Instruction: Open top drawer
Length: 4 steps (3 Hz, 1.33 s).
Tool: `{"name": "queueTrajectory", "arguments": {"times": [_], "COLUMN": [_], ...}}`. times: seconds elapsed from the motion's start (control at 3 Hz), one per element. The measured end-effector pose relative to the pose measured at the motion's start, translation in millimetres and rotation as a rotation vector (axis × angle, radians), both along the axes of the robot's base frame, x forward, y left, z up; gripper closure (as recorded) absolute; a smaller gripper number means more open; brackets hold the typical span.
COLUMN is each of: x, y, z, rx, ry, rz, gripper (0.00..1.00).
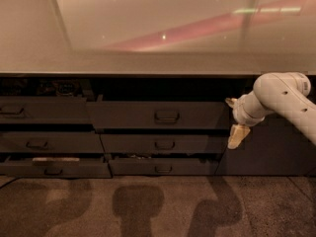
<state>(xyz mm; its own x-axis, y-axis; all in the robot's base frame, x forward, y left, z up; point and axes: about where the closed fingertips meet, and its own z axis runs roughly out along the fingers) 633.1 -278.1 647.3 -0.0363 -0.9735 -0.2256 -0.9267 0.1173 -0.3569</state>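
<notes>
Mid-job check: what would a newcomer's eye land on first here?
The white arm at the right, its end effector hanging just off the right end of the top drawer, away from its central handle. Above, a pink streak gleams on the glossy countertop.

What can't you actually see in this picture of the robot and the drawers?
- Camera view: inside of the top drawer, lost in shadow under the countertop.
- Camera view: whether the gripper, at that drawer's right end, touches it; too dark.
- Camera view: where the arm begins, cut off by the right edge.
</notes>
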Motion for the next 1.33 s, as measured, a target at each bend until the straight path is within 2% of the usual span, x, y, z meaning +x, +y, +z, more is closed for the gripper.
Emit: {"name": "queueTrajectory", "arguments": {"times": [0.33,0.67,1.0,1.33], "x": [26.2,28.4,28.4,28.4], "y": [0.3,1.1,1.1,1.1], "z": [3.8,4.8,4.8,4.8], "rx": [0.013,0.012,0.012,0.012], "ry": [0.043,0.043,0.043,0.043], "rz": [-0.01,-0.01,-0.01,-0.01], "gripper": [0.0,0.0,0.19,0.42]}}
